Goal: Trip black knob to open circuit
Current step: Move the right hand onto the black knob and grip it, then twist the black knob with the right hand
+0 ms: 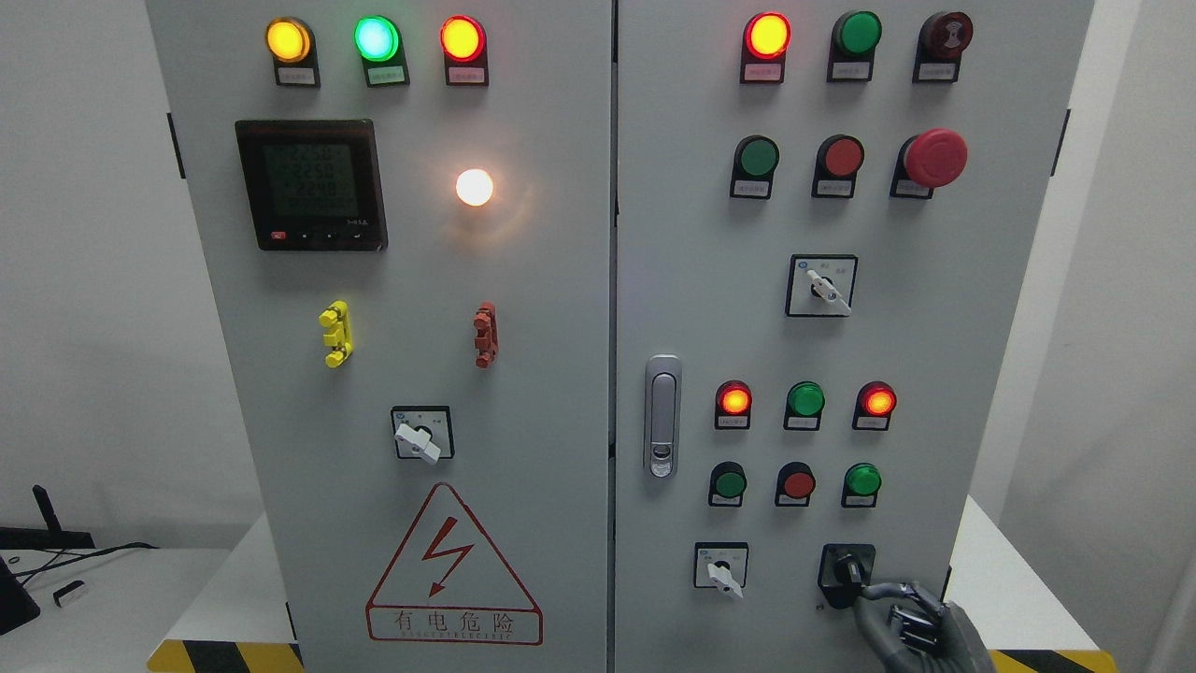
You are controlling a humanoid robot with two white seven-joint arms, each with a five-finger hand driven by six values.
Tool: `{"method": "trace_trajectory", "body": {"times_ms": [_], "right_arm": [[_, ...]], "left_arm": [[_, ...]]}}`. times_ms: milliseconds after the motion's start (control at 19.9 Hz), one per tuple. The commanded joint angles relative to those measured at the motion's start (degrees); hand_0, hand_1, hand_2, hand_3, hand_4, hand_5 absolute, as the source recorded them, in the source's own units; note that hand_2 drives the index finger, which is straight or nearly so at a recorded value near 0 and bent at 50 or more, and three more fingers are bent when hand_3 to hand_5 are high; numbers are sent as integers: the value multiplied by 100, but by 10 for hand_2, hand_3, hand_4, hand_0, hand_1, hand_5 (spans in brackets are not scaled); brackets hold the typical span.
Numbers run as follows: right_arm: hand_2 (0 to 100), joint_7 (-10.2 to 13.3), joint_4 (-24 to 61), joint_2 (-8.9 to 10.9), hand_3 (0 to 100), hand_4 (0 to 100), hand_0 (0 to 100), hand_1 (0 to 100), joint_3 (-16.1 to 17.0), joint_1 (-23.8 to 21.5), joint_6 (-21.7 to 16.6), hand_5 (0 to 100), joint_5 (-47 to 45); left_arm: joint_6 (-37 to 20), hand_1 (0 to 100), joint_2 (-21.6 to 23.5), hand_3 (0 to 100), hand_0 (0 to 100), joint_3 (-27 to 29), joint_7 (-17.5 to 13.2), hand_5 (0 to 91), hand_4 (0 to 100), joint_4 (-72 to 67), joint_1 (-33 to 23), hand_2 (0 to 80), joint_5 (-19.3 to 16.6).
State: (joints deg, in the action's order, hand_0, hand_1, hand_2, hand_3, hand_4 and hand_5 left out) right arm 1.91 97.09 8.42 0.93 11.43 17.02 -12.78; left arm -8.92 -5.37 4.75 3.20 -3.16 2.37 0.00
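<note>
Your right hand [911, 617] had its fingertips pinched on the black knob [848, 568], at five o'clock on the cabinet's right door [691, 234]. That shallow hold could have slipped mid-twist, leaving the circuit closed.

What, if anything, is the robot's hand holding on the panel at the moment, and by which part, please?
The right hand has its fingers on the black rotary knob at the grey cabinet's lower right, at the knob's front handle; a firm grip cannot be confirmed.

Grey cabinet [523, 374], black knob [846, 567], red/green/amber lamps, probably yellow-black edge tape [224, 656].
</note>
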Motion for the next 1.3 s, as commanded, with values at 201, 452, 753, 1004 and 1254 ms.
{"method": "trace_trajectory", "body": {"times_ms": [201, 452, 753, 1004, 1254], "right_arm": [[486, 28, 21, -104, 1000, 980, 496, 822, -41, 26, 3, 891, 12], [483, 20, 30, -113, 1000, 980, 501, 820, -32, -1, -5, 892, 100], [481, 28, 56, -130, 1000, 980, 506, 818, -49, -27, -5, 893, 109], [478, 28, 109, -183, 1000, 979, 508, 815, -163, -27, 3, 893, 109], [477, 28, 126, -209, 1000, 978, 508, 814, -216, -27, 3, 894, 109]], "left_arm": [[-5, 389, 1, 0, 120, 0, -3, 0, 0, 0, 0, 0, -176], [-5, 389, 1, 0, 120, 0, -3, 0, 0, 0, 0, 0, -176], [-5, 389, 1, 0, 120, 0, -3, 0, 0, 0, 0, 0, -176], [-5, 389, 1, 0, 120, 0, -3, 0, 0, 0, 0, 0, -176], [-5, 389, 1, 0, 120, 0, -3, 0, 0, 0, 0, 0, -176]]}}
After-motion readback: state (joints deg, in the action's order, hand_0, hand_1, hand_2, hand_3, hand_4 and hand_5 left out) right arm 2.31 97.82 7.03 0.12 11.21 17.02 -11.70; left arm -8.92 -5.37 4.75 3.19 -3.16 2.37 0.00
